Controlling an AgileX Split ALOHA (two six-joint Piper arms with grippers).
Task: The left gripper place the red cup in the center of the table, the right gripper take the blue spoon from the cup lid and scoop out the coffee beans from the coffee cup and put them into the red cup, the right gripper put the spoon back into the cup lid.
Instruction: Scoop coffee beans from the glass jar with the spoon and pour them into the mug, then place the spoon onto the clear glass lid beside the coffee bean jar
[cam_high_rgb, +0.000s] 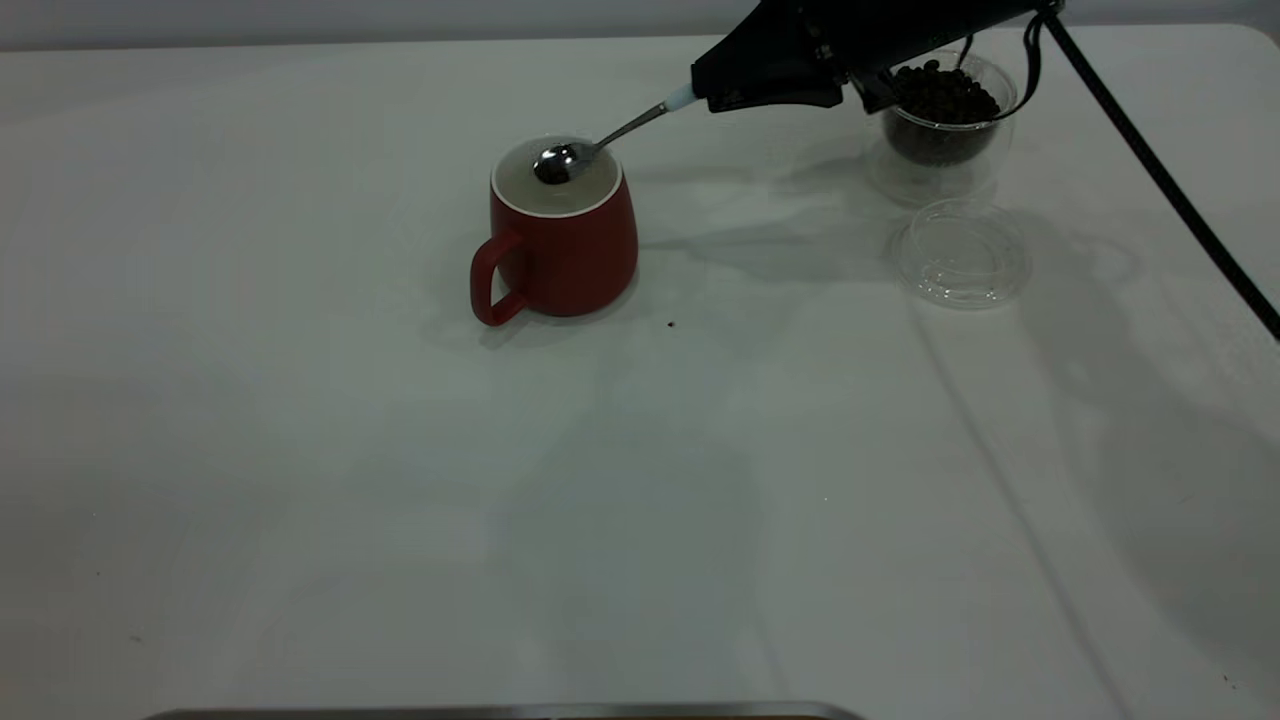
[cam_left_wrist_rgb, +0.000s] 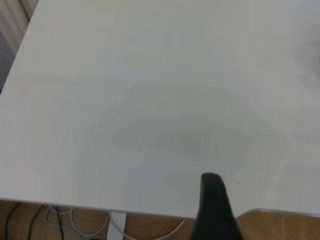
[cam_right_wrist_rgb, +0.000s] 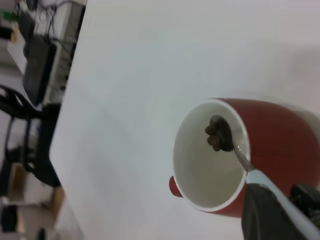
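Observation:
The red cup (cam_high_rgb: 565, 240) with a white inside stands upright near the table's middle, handle toward the front left. My right gripper (cam_high_rgb: 715, 95) is shut on the blue spoon's pale handle (cam_high_rgb: 680, 98). It holds the spoon's metal bowl (cam_high_rgb: 560, 162) over the cup's mouth. In the right wrist view the spoon (cam_right_wrist_rgb: 235, 150) carries coffee beans (cam_right_wrist_rgb: 214, 136) above the cup (cam_right_wrist_rgb: 280, 135), with the gripper (cam_right_wrist_rgb: 280, 215) beside the rim. The glass coffee cup (cam_high_rgb: 940, 120) with beans stands at the back right. My left gripper (cam_left_wrist_rgb: 217, 210) hangs over the table's edge, away from everything.
The clear cup lid (cam_high_rgb: 960, 255) lies empty on the table just in front of the coffee cup. One loose bean (cam_high_rgb: 670, 323) lies on the table to the front right of the red cup. The right arm's cable (cam_high_rgb: 1160, 170) runs along the right side.

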